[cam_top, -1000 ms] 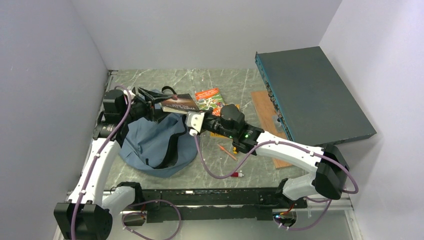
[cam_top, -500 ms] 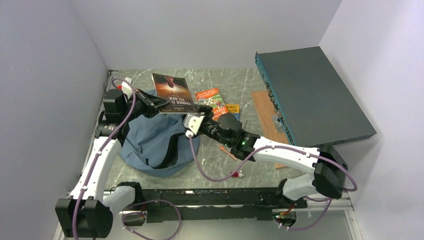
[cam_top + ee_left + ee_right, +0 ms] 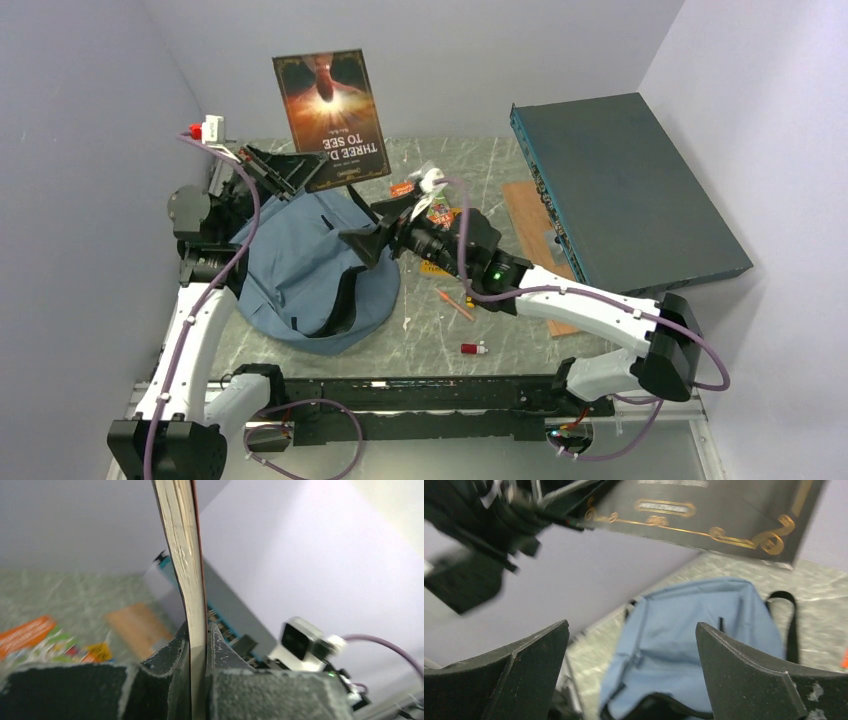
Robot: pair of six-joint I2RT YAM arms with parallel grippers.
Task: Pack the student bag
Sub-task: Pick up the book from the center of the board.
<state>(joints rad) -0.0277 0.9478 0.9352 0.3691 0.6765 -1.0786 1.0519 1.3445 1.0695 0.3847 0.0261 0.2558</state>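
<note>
The dark teal flat box (image 3: 630, 190) leans against the right wall, its low edge on the marbled table (image 3: 420, 335) and over a thin wooden board (image 3: 528, 212). The blue backpack (image 3: 300, 270) lies slumped on the left half of the table, black straps across its near side; the right wrist view shows its blue fabric (image 3: 694, 630) and one black strap below the fingers. A dark paperback book (image 3: 333, 118) stands raised above the bag's far end, cover facing the camera and upside down, its gold lettering reading "THREE D…" and "TO SEE". The left gripper (image 3: 300, 172) is clamped on the book's left edge; from its wrist camera both fingers press the page block (image 3: 187, 555) between them. The right gripper (image 3: 383, 226) hangs over the bag's right edge with its fingers spread wide and nothing between them. Small colourful booklets (image 3: 437, 214) lie behind that arm, their print too small to read. An orange pencil (image 3: 455, 303) and a small red-and-white piece (image 3: 473, 348) lie near the front.
</note>
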